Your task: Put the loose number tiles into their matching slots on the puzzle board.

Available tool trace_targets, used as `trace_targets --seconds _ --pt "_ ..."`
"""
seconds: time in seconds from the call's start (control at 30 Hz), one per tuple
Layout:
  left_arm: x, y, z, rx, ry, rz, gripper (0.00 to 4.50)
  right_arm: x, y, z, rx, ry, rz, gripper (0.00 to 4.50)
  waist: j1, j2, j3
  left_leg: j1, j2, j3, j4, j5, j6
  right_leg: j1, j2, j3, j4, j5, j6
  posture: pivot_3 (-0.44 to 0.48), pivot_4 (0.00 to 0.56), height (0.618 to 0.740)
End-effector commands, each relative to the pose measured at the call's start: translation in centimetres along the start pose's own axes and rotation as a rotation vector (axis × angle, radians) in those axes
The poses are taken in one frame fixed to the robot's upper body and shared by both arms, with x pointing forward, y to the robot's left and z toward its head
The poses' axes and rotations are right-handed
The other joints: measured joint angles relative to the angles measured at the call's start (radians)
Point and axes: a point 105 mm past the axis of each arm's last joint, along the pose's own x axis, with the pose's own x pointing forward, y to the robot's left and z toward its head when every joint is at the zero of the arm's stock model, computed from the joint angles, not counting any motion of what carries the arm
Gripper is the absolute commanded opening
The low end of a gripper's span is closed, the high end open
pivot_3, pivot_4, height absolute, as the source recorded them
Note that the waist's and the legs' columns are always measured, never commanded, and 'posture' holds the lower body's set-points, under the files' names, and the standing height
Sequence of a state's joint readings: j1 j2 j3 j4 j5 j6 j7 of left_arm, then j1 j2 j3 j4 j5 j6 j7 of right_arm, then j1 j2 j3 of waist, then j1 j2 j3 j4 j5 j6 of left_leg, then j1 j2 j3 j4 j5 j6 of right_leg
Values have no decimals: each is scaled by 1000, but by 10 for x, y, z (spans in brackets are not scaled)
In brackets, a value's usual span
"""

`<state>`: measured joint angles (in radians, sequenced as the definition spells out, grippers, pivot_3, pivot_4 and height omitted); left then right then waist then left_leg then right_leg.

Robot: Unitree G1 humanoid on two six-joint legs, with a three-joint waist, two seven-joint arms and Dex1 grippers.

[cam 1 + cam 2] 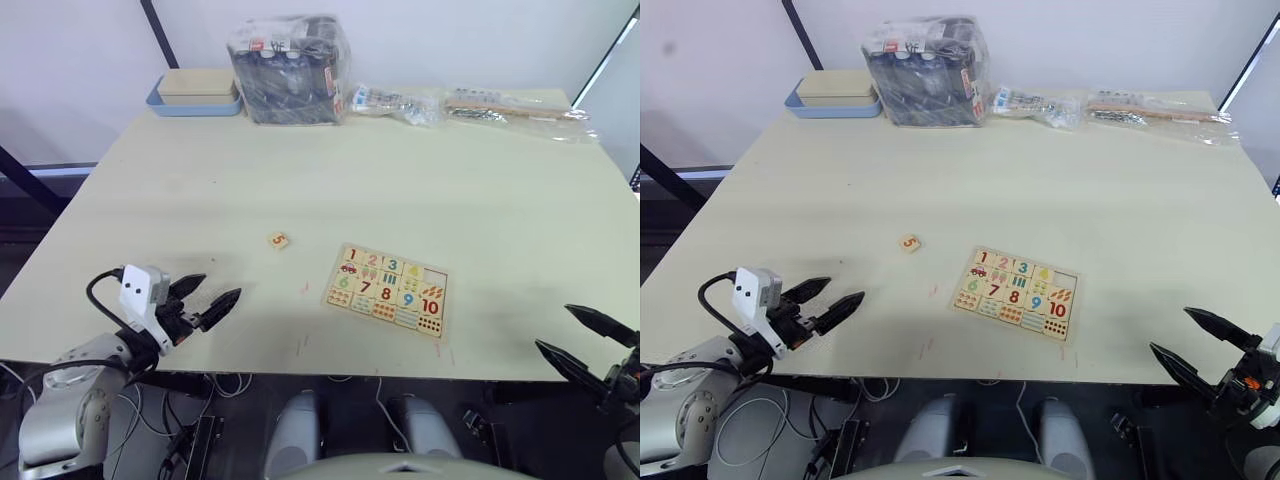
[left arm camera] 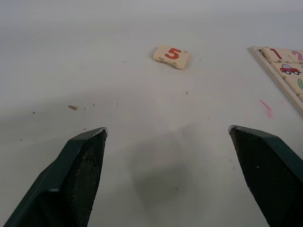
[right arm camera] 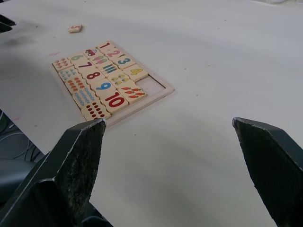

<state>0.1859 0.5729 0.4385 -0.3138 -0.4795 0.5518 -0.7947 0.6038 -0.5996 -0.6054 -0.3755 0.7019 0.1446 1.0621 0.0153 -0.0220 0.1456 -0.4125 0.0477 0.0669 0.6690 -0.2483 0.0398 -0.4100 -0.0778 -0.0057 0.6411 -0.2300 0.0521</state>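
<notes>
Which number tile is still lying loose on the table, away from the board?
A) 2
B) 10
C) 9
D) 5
D: the loose tile on the table shows a red 5, lying apart from the puzzle board, whose top-row end slot is empty.

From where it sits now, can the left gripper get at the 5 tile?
Probably yes. The left gripper is open and points toward the 5 tile, which lies flat and alone on the table, apart from the board. Only bare tabletop lies between them.
</notes>
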Motion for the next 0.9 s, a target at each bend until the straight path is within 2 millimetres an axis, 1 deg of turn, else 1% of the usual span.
trace_targets --seconds 0.03,0.17,0.23,0.3,0.43,0.6,0.67,0.8,0.9 --pt "9 -6 21 53 -39 -75 4487 0 1 16 -67 -43 17 4500 2 -1 0 0 0 0 0 0 0 0 -3 -5 0 0 0 0 150 740" --pt "20 -3 30 79 -37 -120 4487 7 5 24 -83 -66 50 4500 1 -1 -1 1 7 6 0 1 1 -2 -12 -24 0 2 -2 0 150 740" --pt "25 -4 34 92 -36 -142 4487 11 7 27 -81 -76 66 4500 -1 -1 -1 1 8 7 0 0 1 -2 -12 -27 0 2 -3 0 150 740" --pt "32 -3 39 105 -35 -168 4487 15 15 29 -77 -83 99 4500 0 -1 -1 2 8 8 0 -1 -1 -2 -11 -30 0 2 -3 0 150 740" --pt "46 3 49 133 -28 -189 4487 24 24 36 -87 -104 138 4500 1 -1 -1 2 9 7 0 -1 -1 -2 -10 -32 0 2 -4 0 150 740" --pt "63 6 56 169 -8 -243 4487 30 32 47 -110 -129 163 4500 1 -2 -1 2 8 10 0 -1 -2 -2 -12 -31 -1 3 -3 0 150 740" --pt "69 9 56 187 16 -267 4487 33 35 51 -124 -134 179 4500 0 -3 0 2 8 11 0 -1 -2 -2 -13 -31 -1 3 -3 0 150 740" --pt "94 13 60 232 61 -280 4487 36 42 55 -138 -142 198 4500 5 -4 0 3 9 10 0 -1 -2 -2 -12 -33 -1 3 -3 0 150 740" --pt "103 13 54 267 108 -295 4487 35 47 58 -143 -144 204 4500 4 -5 0 2 9 11 0 -1 -2 -2 -12 -33 -1 3 -3 0 150 740"
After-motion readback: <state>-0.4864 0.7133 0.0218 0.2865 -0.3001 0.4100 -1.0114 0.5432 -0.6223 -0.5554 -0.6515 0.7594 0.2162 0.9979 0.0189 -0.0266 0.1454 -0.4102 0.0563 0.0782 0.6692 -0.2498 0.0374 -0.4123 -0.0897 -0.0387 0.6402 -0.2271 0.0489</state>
